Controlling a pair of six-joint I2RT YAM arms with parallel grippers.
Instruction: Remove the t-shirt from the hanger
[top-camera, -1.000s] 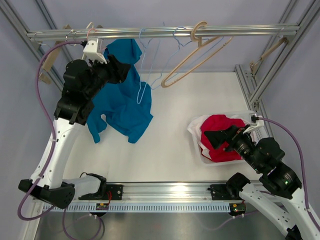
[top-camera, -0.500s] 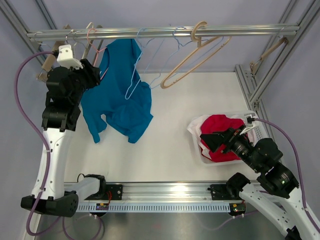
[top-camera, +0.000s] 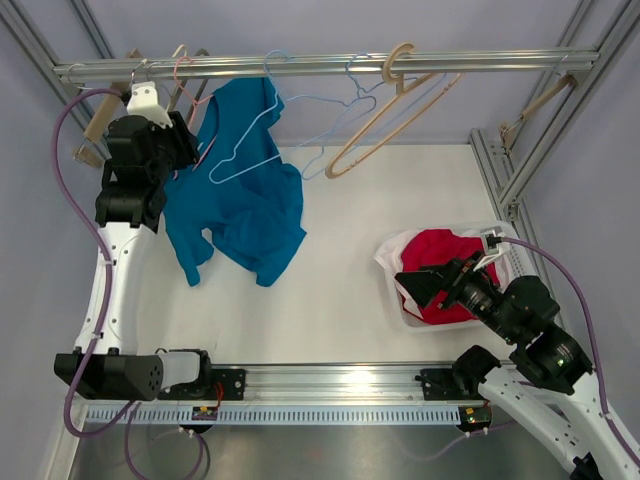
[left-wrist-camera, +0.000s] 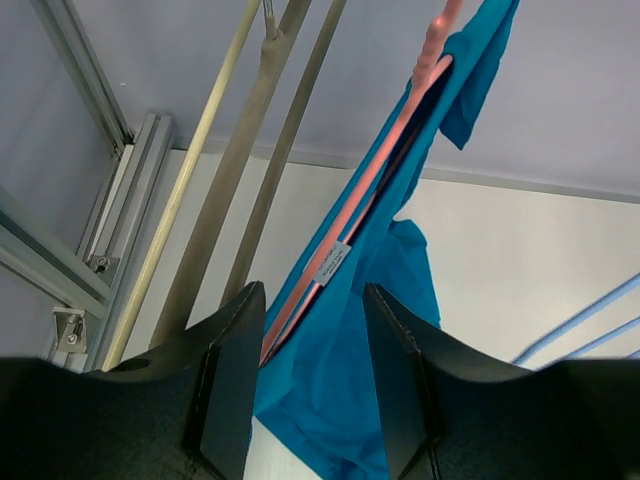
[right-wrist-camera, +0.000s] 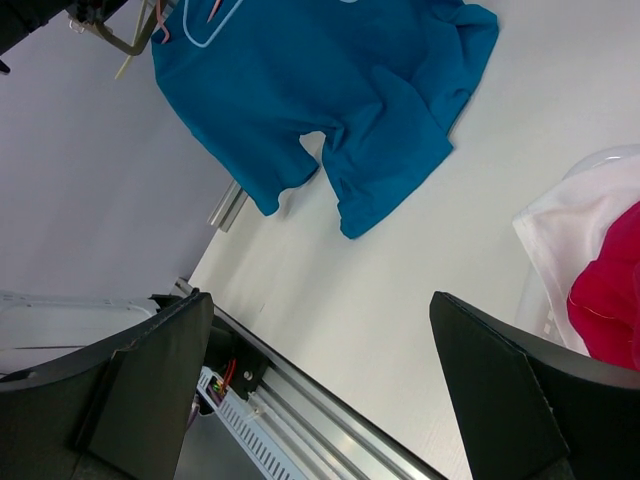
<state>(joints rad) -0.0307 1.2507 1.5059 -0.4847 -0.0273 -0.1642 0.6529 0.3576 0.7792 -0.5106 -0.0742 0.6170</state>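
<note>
A teal t-shirt (top-camera: 245, 190) hangs from the rail on a pink hanger (top-camera: 197, 120), and its lower half lies on the white table. My left gripper (top-camera: 185, 150) is at the shirt's upper left edge. In the left wrist view its jaws (left-wrist-camera: 315, 300) stand partly apart, so it is open. The lower end of the pink hanger (left-wrist-camera: 368, 180) and a fold of the t-shirt (left-wrist-camera: 350, 380) sit between the fingers, and bare table shows in the gap. My right gripper (top-camera: 415, 285) hovers wide open and empty over the table (right-wrist-camera: 320, 300), with the shirt (right-wrist-camera: 330, 90) far ahead.
The metal rail (top-camera: 320, 65) also carries light-blue wire hangers (top-camera: 260, 150), beige hangers (top-camera: 385, 115) and wooden ones at the left (left-wrist-camera: 250, 170). A clear basket (top-camera: 395, 250) at the right holds a red garment (top-camera: 440, 270). Frame posts stand along both sides.
My left arm swung left, from in front of the shirt to its left edge. A light-blue wire hanger swung left and lies across the shirt. The right gripper edged slightly left.
</note>
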